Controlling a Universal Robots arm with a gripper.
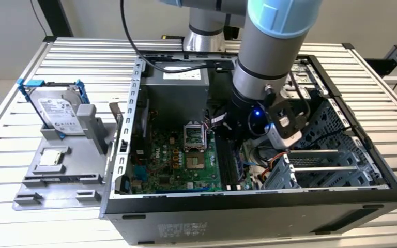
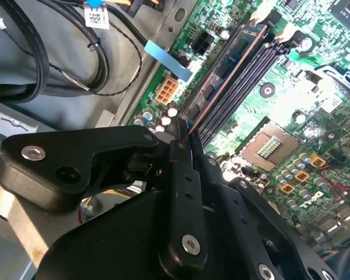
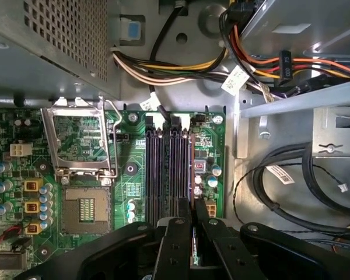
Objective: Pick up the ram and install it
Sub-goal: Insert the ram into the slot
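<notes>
The ram (image 2: pixel 227 61) is a dark stick with a coppery edge. It stands on edge along the outermost of the black memory slots (image 2: pixel 239 87) on the green motherboard. My gripper (image 2: pixel 184 131) has its black fingers shut on the middle of the stick. In the first wrist view the gripper (image 3: pixel 192 213) pinches a thin green sliver of the ram (image 3: pixel 193 248) beside the slots (image 3: pixel 163 169). Whether the stick is seated or just above the slot, I cannot tell. In the exterior view the gripper (image 1: pixel 237 139) reaches down inside the open computer case (image 1: pixel 254 206), above the slots (image 1: pixel 229 165).
An open CPU socket (image 3: pixel 81 140) lies beside the slots. Cable bundles (image 3: pixel 181 64) and the perforated power supply (image 3: pixel 52 35) crowd the far end. A metal drive cage (image 1: pixel 322 160) stands at the exterior view's right. A hard drive in a blue frame (image 1: pixel 60 116) rests on a grey stand outside the case.
</notes>
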